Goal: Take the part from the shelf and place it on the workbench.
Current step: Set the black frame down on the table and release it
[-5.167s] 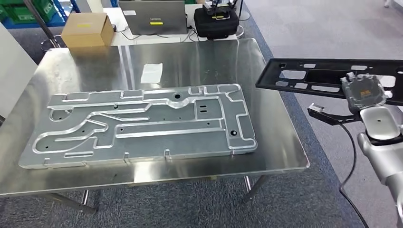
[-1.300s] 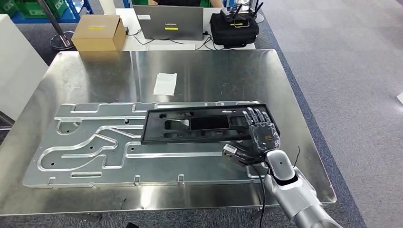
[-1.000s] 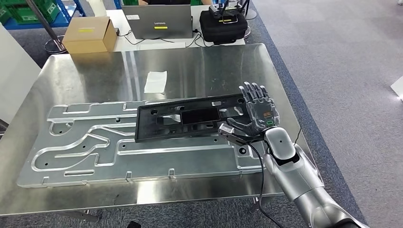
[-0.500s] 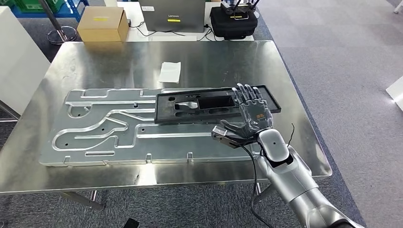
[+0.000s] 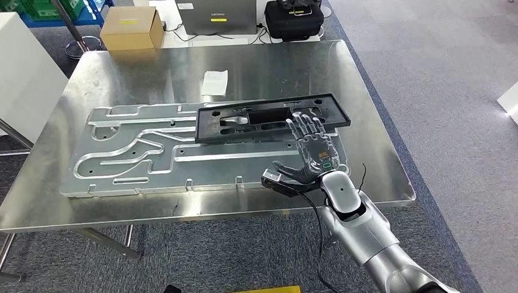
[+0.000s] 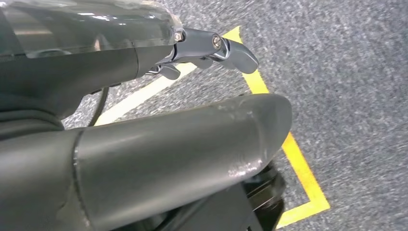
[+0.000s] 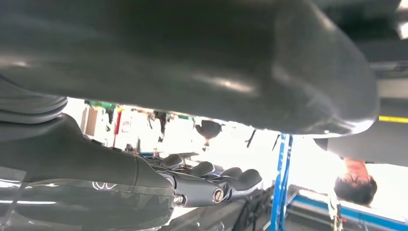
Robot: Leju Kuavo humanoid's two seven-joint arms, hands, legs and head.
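Observation:
The long black part with cut-outs lies flat across the far right end of the big milled aluminium plate on the steel workbench. My right hand hovers at the part's near right edge, palm down and fingers spread, holding nothing; its fingertips overlap the part's edge. The right wrist view has the same hand's dark fingers stretched out. My left hand hangs over grey carpet with nothing in it.
A cardboard box, a laptop and a black bag stand beyond the bench's far edge. A white paper lies on the bench. A white cabinet is at the left. A person stands by blue racking.
The right hand carried the part in from the right, laid it on the plate, let go and drew back toward me with spread fingers. The camera view has shifted.

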